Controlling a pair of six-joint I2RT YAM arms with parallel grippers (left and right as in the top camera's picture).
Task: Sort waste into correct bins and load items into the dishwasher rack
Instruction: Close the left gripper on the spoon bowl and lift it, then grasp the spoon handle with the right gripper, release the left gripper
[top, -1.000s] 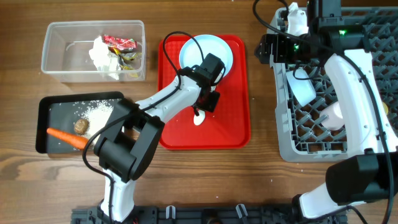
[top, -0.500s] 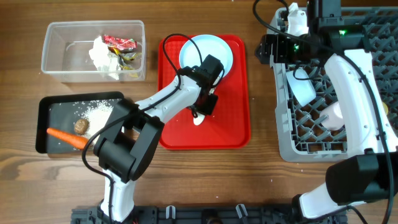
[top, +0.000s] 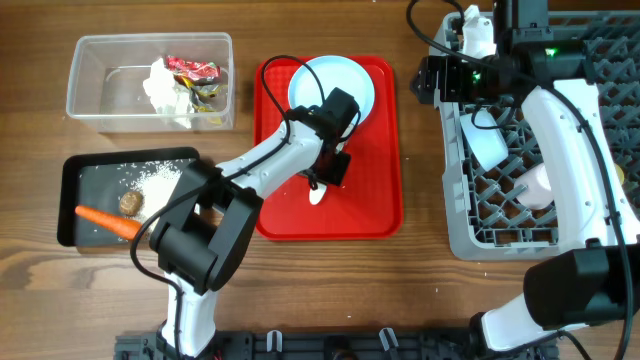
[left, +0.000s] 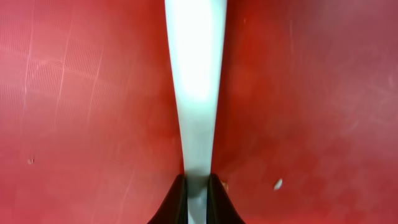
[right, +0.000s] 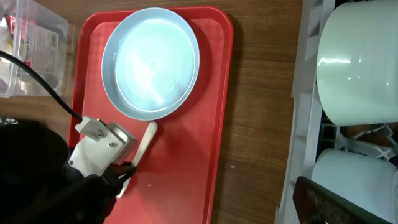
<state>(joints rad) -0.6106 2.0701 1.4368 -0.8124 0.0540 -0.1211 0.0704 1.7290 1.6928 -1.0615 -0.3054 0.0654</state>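
Grips the white spoon (left: 196, 93) by its handle in the left gripper (left: 196, 186), fingers pinched together on it, low over the red tray (top: 385, 215). Straight out from the fingertips, handle flat along the tray floor. Bare red floor either side of it; one small white speck just right of the fingertips. Past the gripper, spoon's bowl, then a strip of open tray before the raised rim. Behind the gripper, under its wrist, light blue plate (top: 355, 85), hard up to the tray's far rim; handle end just beside the plate's edge, contact impossible to tell. Left of the gripper, over the tray's rim and some bare wood, black tray (top: 100, 170) with orange carrot (top: 105, 220), white rice grains (top: 160, 182) and small brown lump (top: 129, 202). Beyond that, clear tub (top: 90, 70) with crumpled white tissue (top: 165, 90) and snack wrappers (top: 195, 68). Right of the gripper, across an open band of table, grey dishwasher rack (top: 455, 200) with two pale bowls (right: 357, 62). Above its far corner, right gripper (top: 472, 30), jaws spread wide, nothing seen between them.
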